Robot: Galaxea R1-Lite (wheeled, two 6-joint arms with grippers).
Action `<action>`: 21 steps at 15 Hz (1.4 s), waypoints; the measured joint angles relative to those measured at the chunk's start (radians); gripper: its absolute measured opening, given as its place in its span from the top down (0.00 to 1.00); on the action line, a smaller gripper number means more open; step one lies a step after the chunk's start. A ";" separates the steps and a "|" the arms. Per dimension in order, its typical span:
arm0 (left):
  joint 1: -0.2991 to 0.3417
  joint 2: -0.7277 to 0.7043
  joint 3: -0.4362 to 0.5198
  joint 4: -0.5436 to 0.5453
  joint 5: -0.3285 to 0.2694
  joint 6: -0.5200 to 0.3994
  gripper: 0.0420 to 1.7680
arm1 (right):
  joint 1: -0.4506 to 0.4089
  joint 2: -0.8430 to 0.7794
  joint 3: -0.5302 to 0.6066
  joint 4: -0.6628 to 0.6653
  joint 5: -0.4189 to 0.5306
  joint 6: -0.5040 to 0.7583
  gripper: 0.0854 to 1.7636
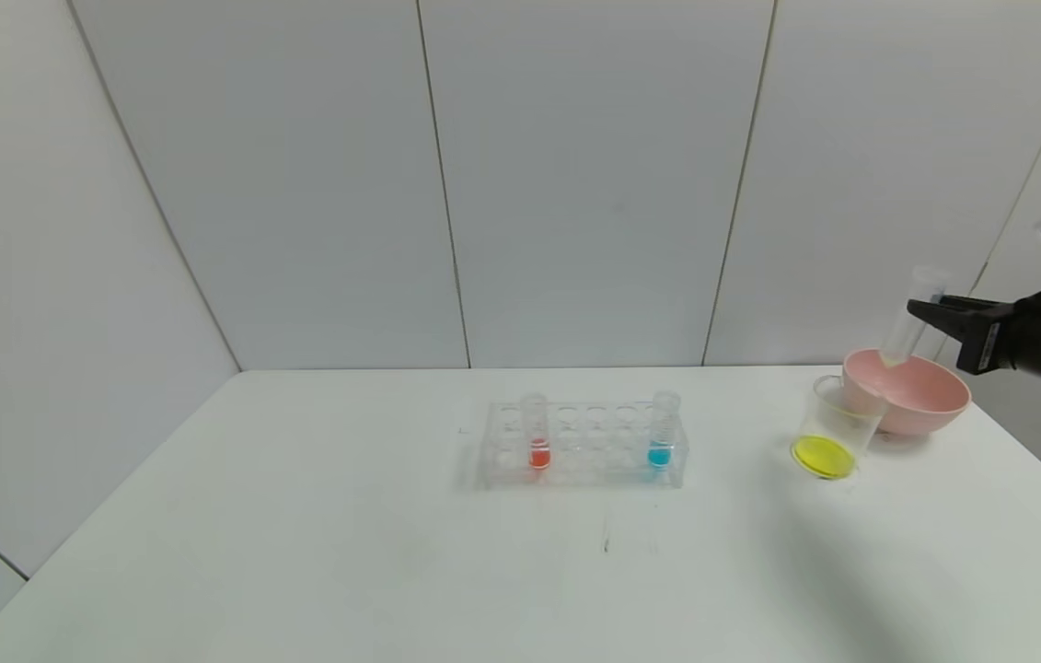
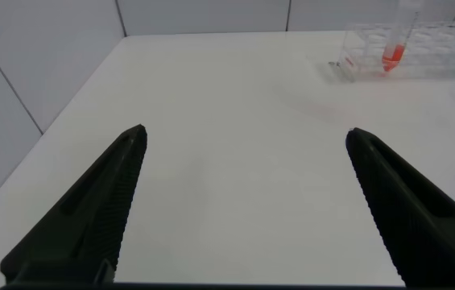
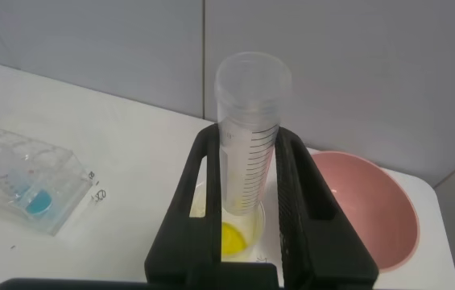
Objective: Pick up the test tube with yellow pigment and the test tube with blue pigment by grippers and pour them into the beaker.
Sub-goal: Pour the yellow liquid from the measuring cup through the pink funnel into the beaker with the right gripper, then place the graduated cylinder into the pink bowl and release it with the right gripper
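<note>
My right gripper (image 1: 923, 311) is shut on the yellow-pigment test tube (image 1: 908, 318), held nearly upright at the far right above the beaker and pink bowl. The tube (image 3: 250, 121) looks almost empty, with only a faint yellow trace at its bottom. The beaker (image 1: 839, 425) stands against the bowl's near-left side and holds yellow liquid (image 3: 235, 239). The blue-pigment test tube (image 1: 662, 433) stands in the right end of the clear rack (image 1: 584, 449); it also shows in the right wrist view (image 3: 36, 201). My left gripper (image 2: 246, 133) is open and empty over bare table, left of the rack.
A pink bowl (image 1: 923, 398) sits at the table's far right, touching the beaker (image 3: 287, 234). A tube with orange-red liquid (image 1: 537, 435) stands in the rack's left part (image 2: 394, 48). The table's right edge is close beyond the bowl.
</note>
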 joint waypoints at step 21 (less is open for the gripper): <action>0.000 0.000 0.000 0.000 0.000 0.000 0.00 | -0.158 0.545 -0.381 -0.172 -0.011 0.066 0.77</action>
